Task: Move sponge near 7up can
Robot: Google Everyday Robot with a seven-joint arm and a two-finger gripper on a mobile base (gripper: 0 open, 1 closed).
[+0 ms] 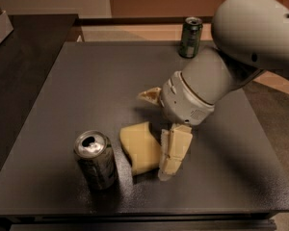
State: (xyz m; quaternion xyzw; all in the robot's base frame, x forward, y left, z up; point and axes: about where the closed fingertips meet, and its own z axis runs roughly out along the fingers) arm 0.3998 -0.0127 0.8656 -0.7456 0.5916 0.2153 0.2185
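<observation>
We are looking through a single camera, sitting above the near edge of the dark table point(62, 81) and facing down and away across it at a slant. We are viewing from close in: the gripper point(151, 136), fingers spread, is hanging low over the table just below the frame's middle.
</observation>
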